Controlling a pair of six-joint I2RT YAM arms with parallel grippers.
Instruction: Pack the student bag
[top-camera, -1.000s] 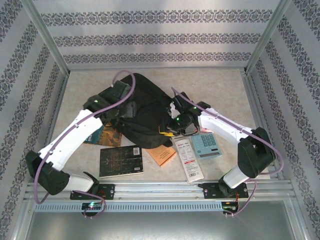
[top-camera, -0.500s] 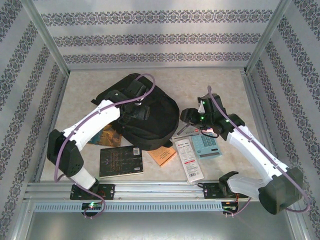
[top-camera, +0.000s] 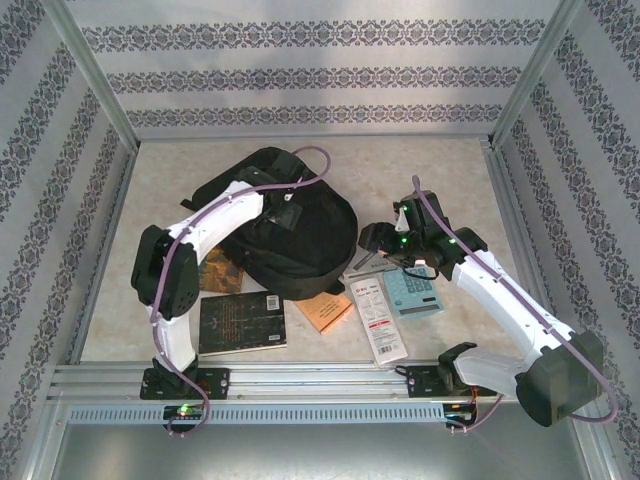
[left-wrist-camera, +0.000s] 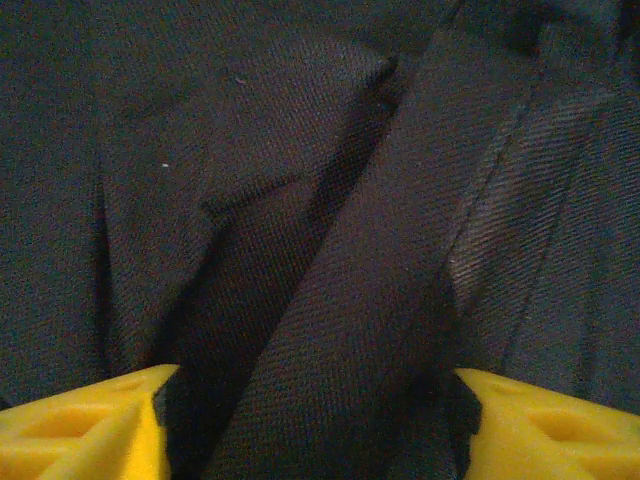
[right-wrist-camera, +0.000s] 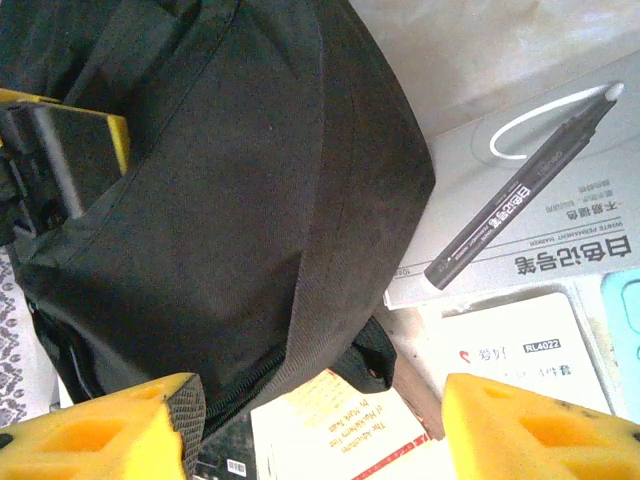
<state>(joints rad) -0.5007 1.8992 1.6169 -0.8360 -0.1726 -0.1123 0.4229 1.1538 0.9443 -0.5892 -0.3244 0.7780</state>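
The student bag (top-camera: 305, 250) is a black backpack lying flat in the middle of the table. My left gripper (top-camera: 288, 215) hovers low over its upper part; in the left wrist view its yellow fingers (left-wrist-camera: 90, 425) stand wide apart, open (left-wrist-camera: 315, 425), with a fold of the bag's fabric (left-wrist-camera: 330, 250) close under them. My right gripper (top-camera: 368, 240) is open beside the bag's right edge. In the right wrist view it (right-wrist-camera: 320, 435) spans the bag's zip edge (right-wrist-camera: 250, 200) and an orange book (right-wrist-camera: 335, 425), holding nothing.
A dark book (top-camera: 241, 322), the orange book (top-camera: 322, 309), a white box (top-camera: 378, 320) and a blue calculator (top-camera: 412, 290) lie in front of the bag. A colourful book (top-camera: 218, 270) sticks out from under its left side. A black marker (right-wrist-camera: 520, 205) is printed on a white box.
Both grippers have opened wider. The left moved down and to the right over the bag; the right pulled off to the right. The bag has settled flat.
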